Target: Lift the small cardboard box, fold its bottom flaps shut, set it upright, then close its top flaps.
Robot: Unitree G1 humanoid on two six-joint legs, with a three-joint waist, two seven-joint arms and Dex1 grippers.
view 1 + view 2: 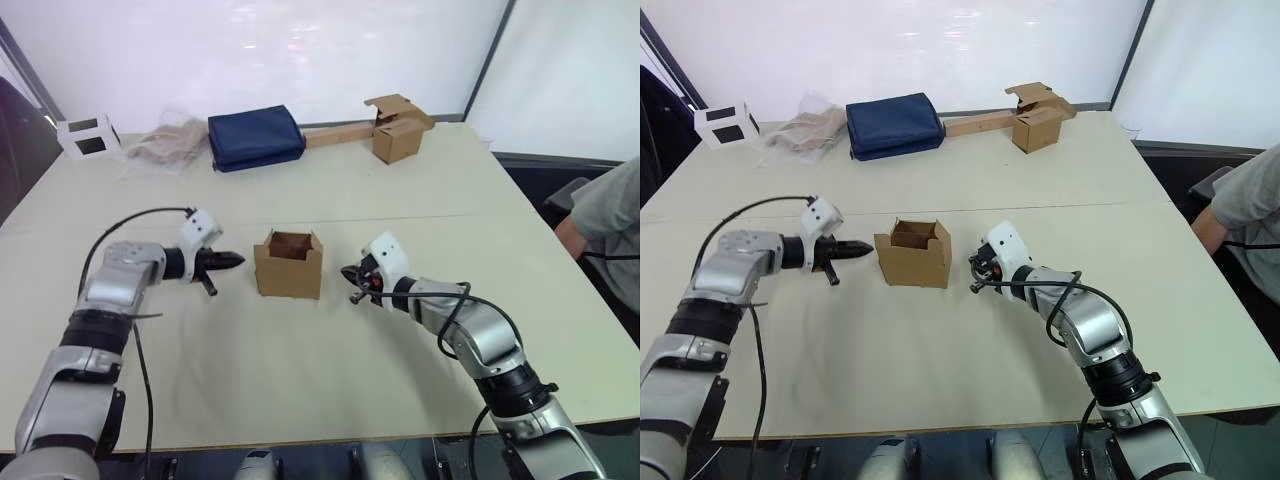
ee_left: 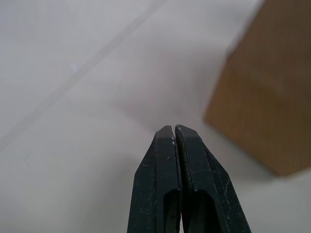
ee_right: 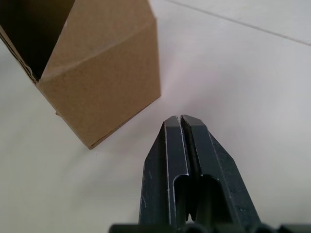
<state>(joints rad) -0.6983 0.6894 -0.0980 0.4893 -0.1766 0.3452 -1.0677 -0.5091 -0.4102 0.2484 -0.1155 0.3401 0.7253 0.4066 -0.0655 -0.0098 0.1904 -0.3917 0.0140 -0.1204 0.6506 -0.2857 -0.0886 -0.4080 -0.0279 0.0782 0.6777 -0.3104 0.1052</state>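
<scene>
The small cardboard box (image 1: 289,264) stands upright on the pale table (image 1: 300,360), roughly midway between the two arms and near the table's middle seam. Its top flaps (image 1: 291,242) stand up around an open mouth, so the dark inside shows from above; the bottom end rests on the tabletop and its flaps cannot be seen. The left gripper (image 1: 228,262) points at the box from the robot's left, just beside it but not touching, its two black fingers (image 2: 165,160) pressed flat together and holding nothing. The right gripper (image 1: 350,276) points at the box from the robot's right, near the box's side wall and apart from it, with its fingers (image 3: 175,145) likewise closed on each other and empty. In the right wrist view a corner of the box sits just ahead of the fingertips, the open top showing at the edge. Along the far edge of the table lie a folded navy blue bag (image 1: 255,138), a crumpled clear plastic wrap (image 1: 165,140), a small white block with dark square faces (image 1: 88,136), and a second brown box (image 1: 398,130) adjoining a long cardboard strip (image 1: 338,134). A person in a grey sleeve (image 1: 610,215) sits at the table's right side.
</scene>
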